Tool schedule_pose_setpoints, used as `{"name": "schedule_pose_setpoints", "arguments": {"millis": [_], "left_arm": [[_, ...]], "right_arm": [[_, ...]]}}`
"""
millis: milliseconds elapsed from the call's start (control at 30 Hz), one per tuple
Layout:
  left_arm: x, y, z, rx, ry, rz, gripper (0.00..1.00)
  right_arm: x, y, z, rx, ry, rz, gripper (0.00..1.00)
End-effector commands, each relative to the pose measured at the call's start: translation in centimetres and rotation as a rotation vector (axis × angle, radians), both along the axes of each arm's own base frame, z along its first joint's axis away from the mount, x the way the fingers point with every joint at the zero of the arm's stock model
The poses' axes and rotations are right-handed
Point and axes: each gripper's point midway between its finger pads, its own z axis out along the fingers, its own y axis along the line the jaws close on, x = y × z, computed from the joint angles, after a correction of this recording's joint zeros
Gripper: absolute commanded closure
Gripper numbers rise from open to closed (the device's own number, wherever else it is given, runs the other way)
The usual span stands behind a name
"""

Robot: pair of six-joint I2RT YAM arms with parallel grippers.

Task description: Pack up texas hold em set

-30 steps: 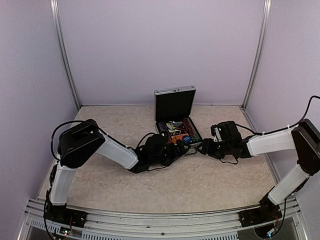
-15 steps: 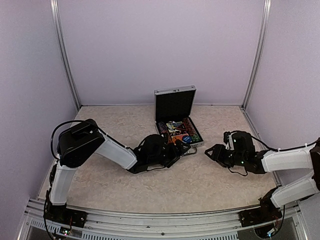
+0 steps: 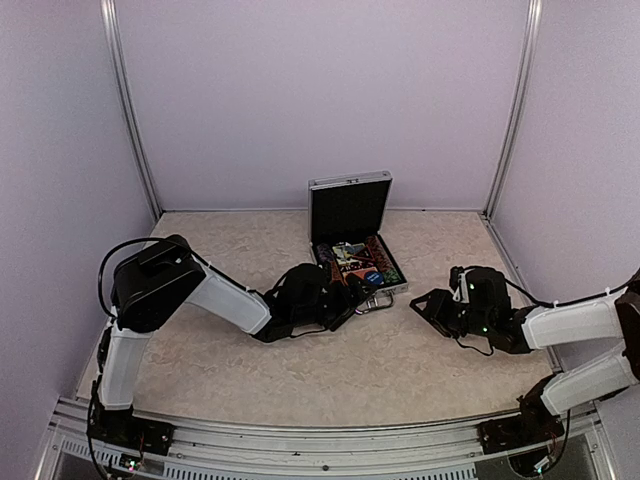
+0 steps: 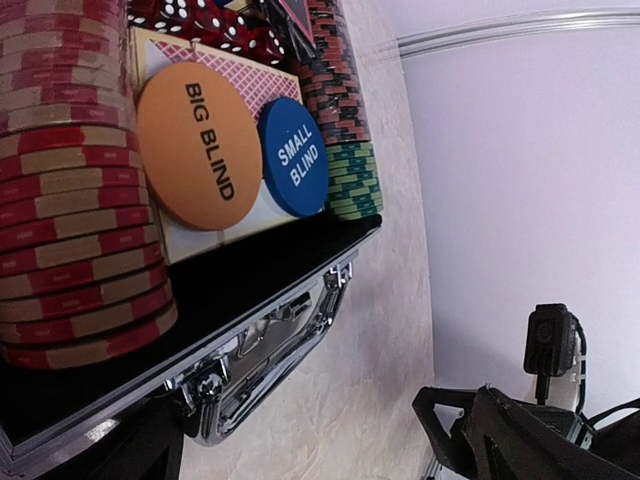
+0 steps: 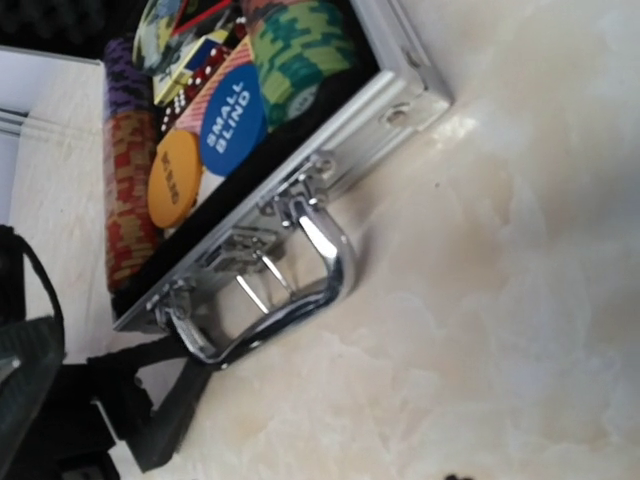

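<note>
Top external: texas hold em set (image 3: 350, 208) lying open mid-table, lid standing at 12 o'clock; left gripper (image 3: 348, 297) spreading wide at its 7 o'clock corner, probably bracing it; right gripper (image 3: 425, 305) hovering part-open, empty, at 4 o'clock, facing the handle (image 5: 300, 290).

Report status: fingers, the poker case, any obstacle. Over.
Left fingers open, at case front corner. Right fingers open, empty, apart from case. Case open, chips and discs inside. No obstacle seen.
</note>
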Motion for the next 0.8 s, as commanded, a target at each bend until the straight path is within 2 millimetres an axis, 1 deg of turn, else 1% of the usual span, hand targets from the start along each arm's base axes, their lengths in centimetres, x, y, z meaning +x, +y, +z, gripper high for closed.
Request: {"name": "schedule_pose_setpoints", "arguments": {"millis": [0,233,567,600,767], "left_arm": [[0.9,-0.5,3.7,-0.091,-0.054,0.019,0.01],[0.3,-1.4,4.6,-0.195,-0.068,-0.018,0.01],[0.5,-1.2,7.8,-0.259,-0.127,-0.013,0.01],[0.6,-1.3,8.0,-0.260,-0.131,-0.012,0.01],[1.0,-1.1,7.6,-0.255,-0.127,-0.004,0.01]], "right_arm": [[-0.2,0.3,-0.3,0.011,0.001,0.009,0.48],[0.2,0.7,-0.4,-0.004,-0.004,0.024,0.48],[0.6,1.5,-0.5,0.017,-0.007,0.047,0.49],[0.7,1.5,-0.4,0.017,-0.008,0.047,0.49],[1.7,2.4,-0.5,0.017,-0.012,0.064,0.49]]}}
